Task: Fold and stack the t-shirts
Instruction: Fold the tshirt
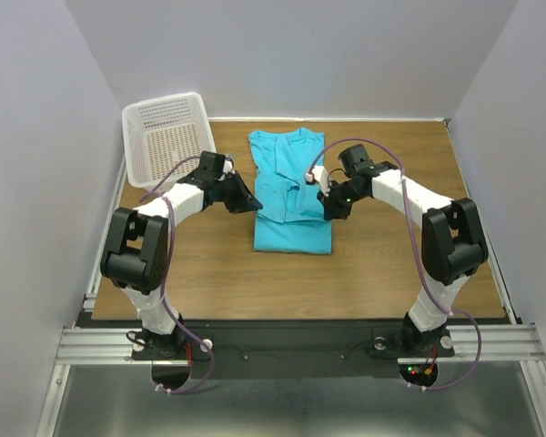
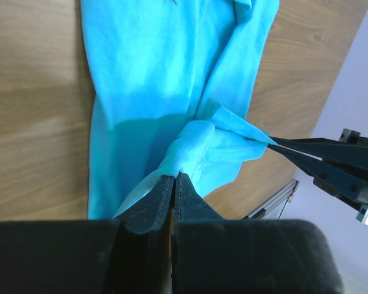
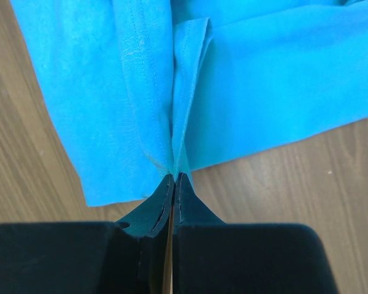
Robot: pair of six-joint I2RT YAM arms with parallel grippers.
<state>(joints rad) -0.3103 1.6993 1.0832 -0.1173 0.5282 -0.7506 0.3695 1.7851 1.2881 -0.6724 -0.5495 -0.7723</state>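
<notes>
The turquoise t-shirt (image 1: 287, 196) lies lengthwise in the middle of the wooden table, partly folded, collar toward the far edge. At the shirt's left edge my left gripper (image 1: 255, 202) is shut. In the left wrist view its tips (image 2: 175, 176) pinch a bunched fold of the t-shirt (image 2: 147, 67). My right gripper (image 1: 328, 211) is at the shirt's right edge, also shut. The right wrist view shows those tips (image 3: 173, 176) clamped on a hemmed edge of the t-shirt (image 3: 282, 79). The right fingers (image 2: 306, 156) appear in the left wrist view, pulling a cloth corner taut.
A white plastic basket (image 1: 168, 137) stands tilted at the table's far left corner. Bare wood table (image 1: 382, 264) lies in front of and to the right of the shirt. Grey walls close in the sides and back.
</notes>
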